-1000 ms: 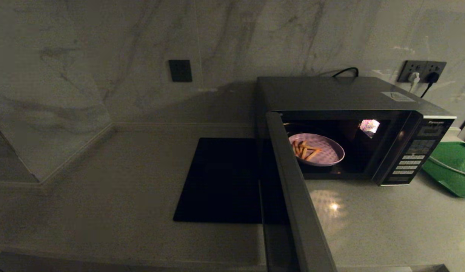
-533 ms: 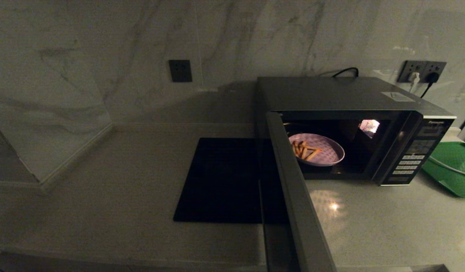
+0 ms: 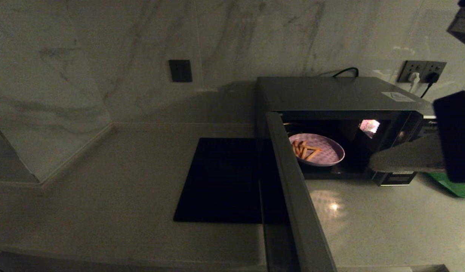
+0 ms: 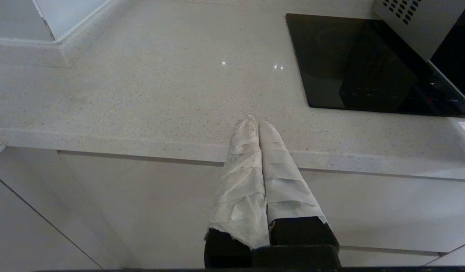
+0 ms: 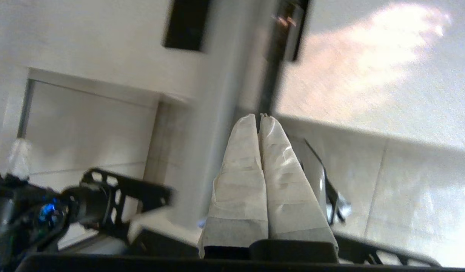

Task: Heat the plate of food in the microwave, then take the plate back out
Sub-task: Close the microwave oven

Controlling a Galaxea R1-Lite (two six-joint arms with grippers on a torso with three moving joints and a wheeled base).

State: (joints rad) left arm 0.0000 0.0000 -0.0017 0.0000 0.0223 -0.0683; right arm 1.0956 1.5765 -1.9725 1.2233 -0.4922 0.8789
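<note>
The silver-grey microwave (image 3: 330,92) stands at the back right of the counter, its door (image 3: 293,189) swung wide open toward me. Inside the lit cavity sits the lilac plate of food (image 3: 327,153) with a few orange fries (image 3: 305,150). My right gripper (image 3: 373,163) (image 5: 259,118) reaches in from the right, shut and empty. It hangs in front of the button panel, its tips pointing left, just right of the cavity mouth and apart from the plate. My left gripper (image 4: 255,121) is parked low at the counter's front edge, shut and empty.
A flat black square mat (image 3: 221,181) (image 4: 353,64) lies left of the microwave, partly under the open door. A green tray (image 3: 462,189) peeks out behind my right arm. Wall sockets with plugs (image 3: 421,71) are behind the microwave.
My right arm has come into the head view from the right edge and now covers the microwave's button panel and most of the green tray. Plate and door have not moved.
</note>
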